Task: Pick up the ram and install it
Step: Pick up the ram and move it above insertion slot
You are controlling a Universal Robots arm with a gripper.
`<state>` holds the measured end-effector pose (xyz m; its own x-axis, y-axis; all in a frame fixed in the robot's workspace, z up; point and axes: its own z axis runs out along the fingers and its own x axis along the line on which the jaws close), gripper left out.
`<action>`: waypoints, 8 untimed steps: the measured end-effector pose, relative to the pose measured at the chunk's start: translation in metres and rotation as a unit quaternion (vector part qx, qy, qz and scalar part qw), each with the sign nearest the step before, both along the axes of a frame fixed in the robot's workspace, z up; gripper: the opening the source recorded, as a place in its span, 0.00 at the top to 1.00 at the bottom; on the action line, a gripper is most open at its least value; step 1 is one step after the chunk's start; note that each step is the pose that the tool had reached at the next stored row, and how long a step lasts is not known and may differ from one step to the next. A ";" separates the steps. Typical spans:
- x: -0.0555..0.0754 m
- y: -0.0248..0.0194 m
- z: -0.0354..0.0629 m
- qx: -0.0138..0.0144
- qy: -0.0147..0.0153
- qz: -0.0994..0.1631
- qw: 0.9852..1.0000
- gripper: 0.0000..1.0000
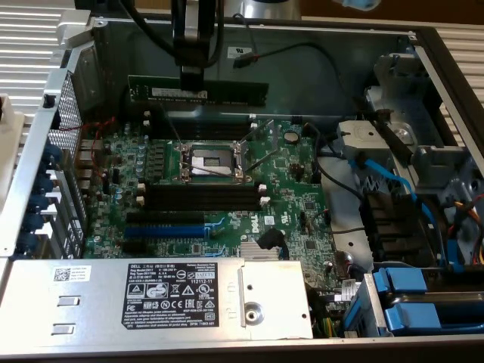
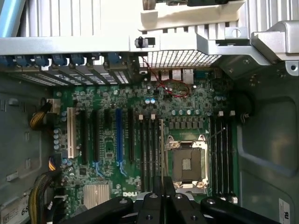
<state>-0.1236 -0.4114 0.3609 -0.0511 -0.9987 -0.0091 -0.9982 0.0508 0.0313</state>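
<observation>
Ram (image 1: 227, 93) clamped near its middle, by its upper edge, between the almost closed fingers of the gripper (image 1: 191, 78), which reaches down from above. Stick hanging below the fingers, over the far part of the motherboard (image 1: 295, 197), beyond the CPU socket (image 1: 210, 160) and close to the back wall of the open computer case (image 1: 318, 45). Contact with the board not discernible.

Inside the case: motherboard with central CPU socket; long black memory slots (image 1: 204, 193) with white end clips just nearer than the socket, bare; blue expansion slot (image 1: 162, 229) nearer again; finned heatsink (image 1: 261, 249); labelled metal box (image 1: 151, 291) along the near edge; blue drive carriers (image 1: 423, 302) and loose cables toward the exterior view's right.

Ram standing on edge, level, flat chip-and-label face toward the exterior camera. Long axis from the exterior view's left to its right, parallel to the black slots.

Wrist view: dark gripper (image 2: 163, 205) linkage drawn together over the board, socket (image 2: 187, 161) and blue slot (image 2: 119, 140) beneath.
</observation>
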 end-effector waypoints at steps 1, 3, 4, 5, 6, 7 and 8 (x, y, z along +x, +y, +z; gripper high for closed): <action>0.000 0.0002 0.0000 0.000 0.000 0.000 1.000 0.88; 0.000 0.0002 0.0000 0.001 0.000 0.000 1.000 0.88; 0.000 0.0002 -0.0001 0.001 0.000 0.000 1.000 0.88; 0.000 0.0002 -0.0001 0.001 0.000 0.000 1.000 0.88; 0.000 0.0002 -0.0001 0.001 0.000 0.000 1.000 0.88; 0.000 0.0002 -0.0001 0.001 0.000 0.000 1.000 0.88; 0.000 0.0002 -0.0001 0.001 0.000 0.000 1.000 0.88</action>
<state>-0.1236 -0.4113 0.3609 -0.0511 -0.9986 -0.0113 -0.9982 0.0507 0.0316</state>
